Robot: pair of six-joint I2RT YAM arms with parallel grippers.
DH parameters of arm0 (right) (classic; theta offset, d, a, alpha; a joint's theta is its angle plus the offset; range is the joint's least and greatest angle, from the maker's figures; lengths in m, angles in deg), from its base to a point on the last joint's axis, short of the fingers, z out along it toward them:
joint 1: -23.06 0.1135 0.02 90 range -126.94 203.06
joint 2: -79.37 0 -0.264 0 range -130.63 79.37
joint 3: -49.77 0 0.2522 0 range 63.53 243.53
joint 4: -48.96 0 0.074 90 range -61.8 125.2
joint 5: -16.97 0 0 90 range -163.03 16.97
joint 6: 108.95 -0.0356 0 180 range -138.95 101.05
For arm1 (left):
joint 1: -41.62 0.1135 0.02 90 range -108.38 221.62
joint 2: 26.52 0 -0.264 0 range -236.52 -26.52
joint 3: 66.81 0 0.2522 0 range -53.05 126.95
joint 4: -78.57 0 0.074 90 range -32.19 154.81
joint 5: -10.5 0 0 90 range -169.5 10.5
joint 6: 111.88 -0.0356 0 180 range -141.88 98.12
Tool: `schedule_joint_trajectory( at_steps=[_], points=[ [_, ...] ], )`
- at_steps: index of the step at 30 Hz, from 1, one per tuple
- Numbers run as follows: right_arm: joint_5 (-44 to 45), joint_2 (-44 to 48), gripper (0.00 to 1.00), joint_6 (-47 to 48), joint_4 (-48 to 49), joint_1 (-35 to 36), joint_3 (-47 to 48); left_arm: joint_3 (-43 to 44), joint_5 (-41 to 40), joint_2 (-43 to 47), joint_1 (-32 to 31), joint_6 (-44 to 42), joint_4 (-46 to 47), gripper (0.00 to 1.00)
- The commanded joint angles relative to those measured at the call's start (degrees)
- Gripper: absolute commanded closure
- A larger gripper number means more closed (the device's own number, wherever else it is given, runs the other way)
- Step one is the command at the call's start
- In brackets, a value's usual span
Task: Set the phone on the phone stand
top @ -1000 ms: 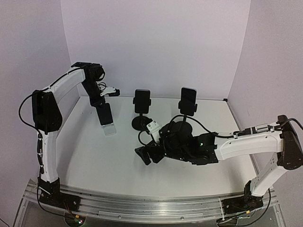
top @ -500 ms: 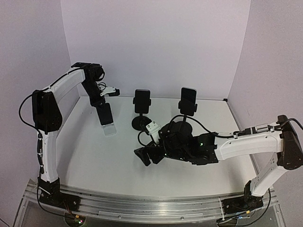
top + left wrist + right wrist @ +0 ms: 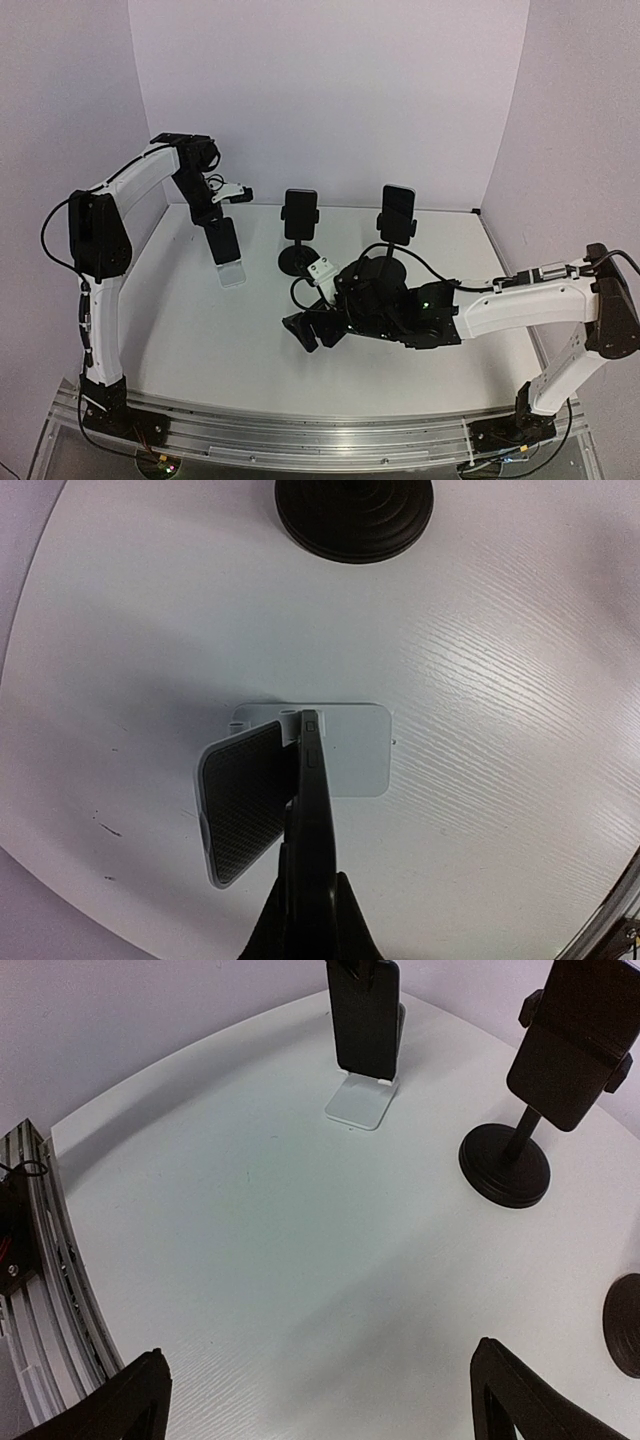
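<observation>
At the left rear, the left gripper (image 3: pixel 211 217) was clamped on the phone (image 3: pixel 224 242), poised over the white phone stand (image 3: pixel 232 274). The phone was likely stiff, slick and breakable, best pinched across its long edges. Only the left wrist view showed it edge-on beside the stand's textured backrest (image 3: pixel 242 800). Mid-table, the right gripper (image 3: pixel 312 328) hung spread wide, empty.

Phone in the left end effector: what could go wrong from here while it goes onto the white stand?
1. The phone sits beside the tilted back plate of the white stand, not flat on it. If the left end effector released it now, it may tip off.
2. The stand looks light and unfixed, so a push from the phone could slide it across the table.
</observation>
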Motion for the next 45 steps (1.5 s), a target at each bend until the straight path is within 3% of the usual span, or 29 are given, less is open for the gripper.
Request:
schedule_joint_trajectory(
  at_steps=[1, 23, 45],
  points=[
    [-0.4, 0.4, 0.02, -0.4, 1.8, 0.2, 1.4, 0.3, 3.4, -2.2, -0.3, 0.9, -0.1, 1.0],
    [-1.6, 0.2, 0.02, -0.5, 1.8, 0.2, 1.8, 0.2, 1.8, -0.9, -0.3, 2.1, 4.1, 0.87],
    [-3.0, 0.2, 0.02, -1.2, 1.6, 0.2, 1.7, -2.7, -3.4, 1.7, -0.3, 2.2, 12.1, 0.61]
  ],
)
